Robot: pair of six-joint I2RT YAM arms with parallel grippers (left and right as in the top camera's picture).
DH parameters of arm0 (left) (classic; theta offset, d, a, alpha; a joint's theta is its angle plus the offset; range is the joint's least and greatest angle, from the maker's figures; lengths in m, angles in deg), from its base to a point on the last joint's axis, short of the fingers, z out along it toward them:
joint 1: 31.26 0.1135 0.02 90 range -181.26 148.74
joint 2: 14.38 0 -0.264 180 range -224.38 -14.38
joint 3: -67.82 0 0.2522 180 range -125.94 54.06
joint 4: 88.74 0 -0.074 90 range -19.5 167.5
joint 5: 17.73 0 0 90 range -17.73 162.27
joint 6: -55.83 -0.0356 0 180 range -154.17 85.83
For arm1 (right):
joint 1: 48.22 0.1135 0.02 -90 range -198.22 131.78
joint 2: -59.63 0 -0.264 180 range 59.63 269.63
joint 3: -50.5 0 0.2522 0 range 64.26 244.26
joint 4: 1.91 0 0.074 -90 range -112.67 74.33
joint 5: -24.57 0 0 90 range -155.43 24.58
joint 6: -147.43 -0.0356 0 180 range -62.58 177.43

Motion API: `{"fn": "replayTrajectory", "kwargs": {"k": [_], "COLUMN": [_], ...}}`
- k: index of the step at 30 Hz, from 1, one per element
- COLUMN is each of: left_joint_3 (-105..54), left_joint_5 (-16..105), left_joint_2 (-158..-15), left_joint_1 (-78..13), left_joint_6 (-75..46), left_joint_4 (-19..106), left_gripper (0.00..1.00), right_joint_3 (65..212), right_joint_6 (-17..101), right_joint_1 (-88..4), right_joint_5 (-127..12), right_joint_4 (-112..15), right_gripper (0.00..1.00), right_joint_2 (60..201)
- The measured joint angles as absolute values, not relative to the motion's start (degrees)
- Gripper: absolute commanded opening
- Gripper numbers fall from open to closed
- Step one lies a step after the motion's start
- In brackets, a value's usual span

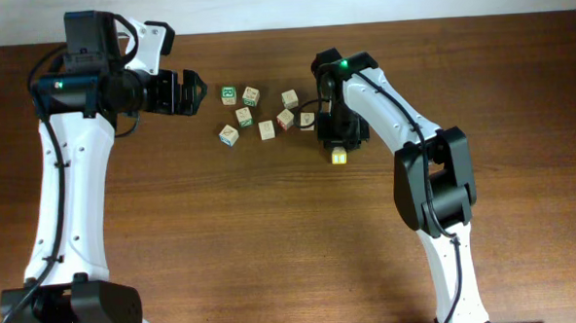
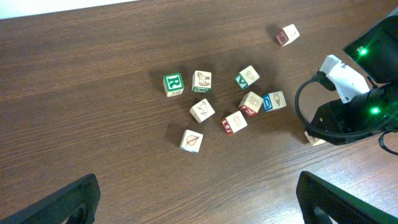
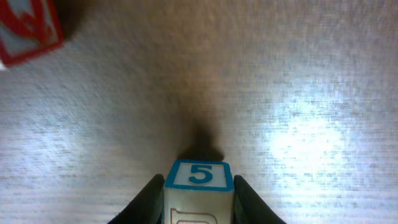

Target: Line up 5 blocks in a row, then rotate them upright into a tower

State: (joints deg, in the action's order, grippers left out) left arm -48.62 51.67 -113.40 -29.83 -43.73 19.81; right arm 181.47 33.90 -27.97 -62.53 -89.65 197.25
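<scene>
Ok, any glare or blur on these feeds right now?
Right wrist: glare patches on the table, red block blurred, 5 block sharp. Left wrist: even light, blocks crisp. Overhead: even, sharp.

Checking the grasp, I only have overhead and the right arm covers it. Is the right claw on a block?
Observer: Yes, right wrist view: the right claw is shut on a blue-framed block, a finger on each side.
Operator: Which face shows?
Observer: A blue 5, facing the wrist camera.
Operator: Neighbours?
Observer: One red-marked block at that view's top left corner, apart from it.
</scene>
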Motion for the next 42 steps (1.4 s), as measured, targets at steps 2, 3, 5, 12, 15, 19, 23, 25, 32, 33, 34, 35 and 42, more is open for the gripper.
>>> {"fn": "replayTrajectory", "kwargs": {"k": [2, 3, 5, 12, 15, 19, 23, 25, 32, 33, 34, 35, 42], "left_joint_3": [-48.6, -48.6, -48.6, -48.6, -48.6, -48.6, -48.6, -48.6, -48.6, -48.6, -48.6, -48.6, -48.6], "left_joint_5": [51.7, 51.7, 51.7, 51.7, 51.7, 51.7, 51.7, 51.7, 51.7, 51.7, 51.7, 51.7, 51.7], "left_joint_2": [-113.4, -113.4, -113.4, -113.4, -113.4, -113.4, -113.4, -113.4, -113.4, -113.4, -113.4, -113.4, -113.4], "left_joint_1": [-29.8, -29.8, -29.8, -29.8, -29.8, -29.8, -29.8, -29.8, -29.8, -29.8, -29.8, -29.8, -29.8], "left_joint_6": [-43.7, -43.7, -43.7, -43.7, -43.7, -43.7, -43.7, -43.7, -43.7, -43.7, -43.7, -43.7, -43.7], "left_joint_4": [19.8, 19.8, 19.8, 19.8, 19.8, 19.8, 19.8, 19.8, 19.8, 19.8, 19.8, 19.8, 19.8], "left_gripper": [0.99, 0.99, 0.99, 0.99, 0.99, 0.99, 0.99, 0.99, 0.99, 0.99, 0.99, 0.99, 0.99], "right_joint_3": [181.4, 181.4, 181.4, 193.2, 194.0, 194.0, 194.0, 194.0, 194.0, 194.0, 194.0, 194.0, 194.0], "right_joint_6": [34.0, 34.1, 34.3, 35.6, 36.1, 37.7, 38.4, 38.4, 38.5, 38.5, 38.6, 38.6, 37.4], "right_joint_1": [-28.0, -28.0, -28.0, -28.0, -27.9, -26.6, -23.5, -22.5, -21.8, -21.8, -21.8, -21.8, -20.9], "right_joint_5": [-62.1, -61.8, -61.2, -61.2, -60.6, -59.1, -58.6, -58.6, -58.7, -58.9, -59.0, -59.1, -61.1], "right_joint_4": [-91.7, -92.0, -93.5, -97.7, -96.2, -90.7, -85.2, -83.4, -79.4, -78.8, -78.3, -78.0, -75.8], "right_gripper": [0.31, 0.35, 0.39, 0.50, 0.50, 0.55, 0.56, 0.57, 0.57, 0.57, 0.58, 0.58, 0.61], "right_joint_2": [197.2, 197.2, 197.2, 197.2, 197.2, 197.2, 197.2, 197.2, 199.1, 199.2, 199.2, 199.2, 201.6]}}
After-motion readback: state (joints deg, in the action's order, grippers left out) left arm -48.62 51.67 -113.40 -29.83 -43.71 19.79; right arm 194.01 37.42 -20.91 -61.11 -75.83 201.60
